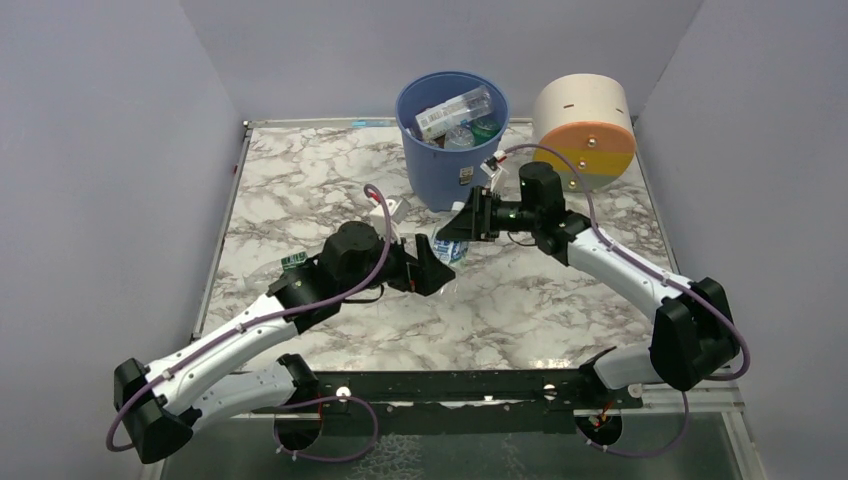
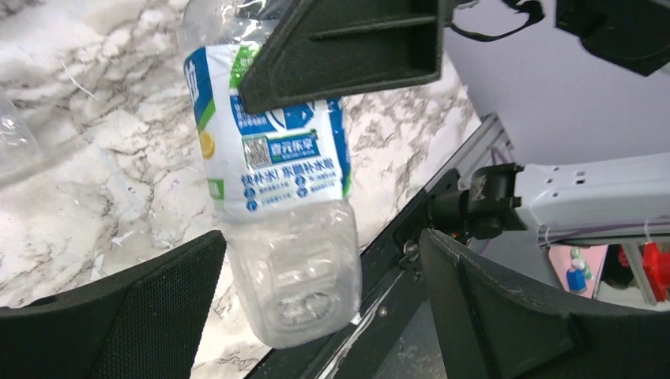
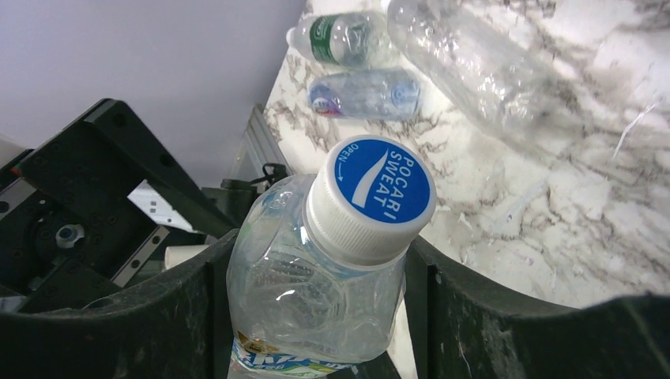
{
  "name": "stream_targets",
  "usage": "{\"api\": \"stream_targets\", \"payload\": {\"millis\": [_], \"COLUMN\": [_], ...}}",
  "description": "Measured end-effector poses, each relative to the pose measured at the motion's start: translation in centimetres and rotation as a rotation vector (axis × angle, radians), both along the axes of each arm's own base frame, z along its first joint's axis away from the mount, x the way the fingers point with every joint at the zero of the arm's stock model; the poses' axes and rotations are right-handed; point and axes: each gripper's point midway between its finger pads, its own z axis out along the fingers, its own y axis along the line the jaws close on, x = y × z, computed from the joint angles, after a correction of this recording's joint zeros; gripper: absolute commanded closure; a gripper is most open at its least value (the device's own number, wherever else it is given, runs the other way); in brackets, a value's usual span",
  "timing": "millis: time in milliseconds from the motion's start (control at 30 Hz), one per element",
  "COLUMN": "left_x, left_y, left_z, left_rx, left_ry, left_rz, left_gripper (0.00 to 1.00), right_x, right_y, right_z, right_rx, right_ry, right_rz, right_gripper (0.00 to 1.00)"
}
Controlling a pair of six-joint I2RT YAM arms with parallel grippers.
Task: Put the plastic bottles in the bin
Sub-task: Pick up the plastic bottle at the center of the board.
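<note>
**Right tool grips the Pocari Sweat bottle; left tool stands open around its base**

The right tool (image 3: 320, 253) is closed on the Pocari Sweat bottle (image 3: 316, 292). Its two black fingers press the clear shoulder from both sides, just below the white cap (image 3: 370, 197) with the blue top. In the left wrist view, one of those fingers lies across the top of the bottle's blue-and-white label.

The left tool (image 2: 322, 245) is wide open. The bottle's empty ribbed base sits between its fingers, and there is a clear gap on the right-hand side. On the other side the finger (image 2: 150, 316) comes just beside the bottle wall. I cannot tell whether it touches.

From above, the two tools meet nose to nose over the middle of the marble bench (image 1: 300, 190), with the bottle between them and raised off the surface. This spot is near the front of the bin (image 1: 430, 170).

The blue bin stands at the far side of the bench. It already holds several plastic bottles (image 1: 455, 112), the topmost lying across the others. A cream drum (image 1: 585, 125) with orange and yellow bands stands just to the right of the bin.

The right wrist view shows three more bottles lying on the bench:
- a green-labelled bottle (image 3: 340, 38) near the bench edge
- a blue-labelled bottle (image 3: 367, 93) beside it
- a bare clear bottle (image 3: 474, 67) at an angle to them
</note>
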Motion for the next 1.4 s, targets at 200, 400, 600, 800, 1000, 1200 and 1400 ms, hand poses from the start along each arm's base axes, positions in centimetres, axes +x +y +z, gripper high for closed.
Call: {"api": "stream_targets", "payload": {"millis": [200,400,600,800,1000,1200,1400], "left_x": [-0.5,-1.2,-1.6,-1.7,-1.7,-1.7,-1.5], "left_y": [1.7,3.3,4.2,4.8,5.5,5.7,6.0], "left_z": [3.5,5.9,5.7,5.4,5.3,4.8,4.3], "left_rx": [-0.069,-0.136,-0.134,-0.119,-0.106,-0.091,-0.060], "left_ry": [-0.076,-0.126,-0.125,-0.124,-0.127,-0.125,-0.131], "left_rz": [0.043,0.074,0.094,0.113,0.130,0.136,0.143], "left_gripper": [0.01,0.01,0.01,0.01,0.01,0.01,0.01], "right_x": [1.5,3.7,6.0,9.1,12.4,16.9,21.0], "right_y": [0.3,0.9,1.7,2.6,2.3,1.1,-1.0], "right_z": [2.8,5.8,9.3,14.0,16.6,18.3,20.2], "right_rx": [0.004,0.002,0.018,0.047,0.057,0.042,0.037], "right_ry": [-0.079,-0.151,-0.220,-0.329,-0.402,-0.483,-0.585], "right_rz": [-0.024,-0.050,-0.074,-0.115,-0.200,-0.334,-0.477], "right_gripper": [0.61,0.61,0.60,0.60,0.60,0.59,0.58]}}
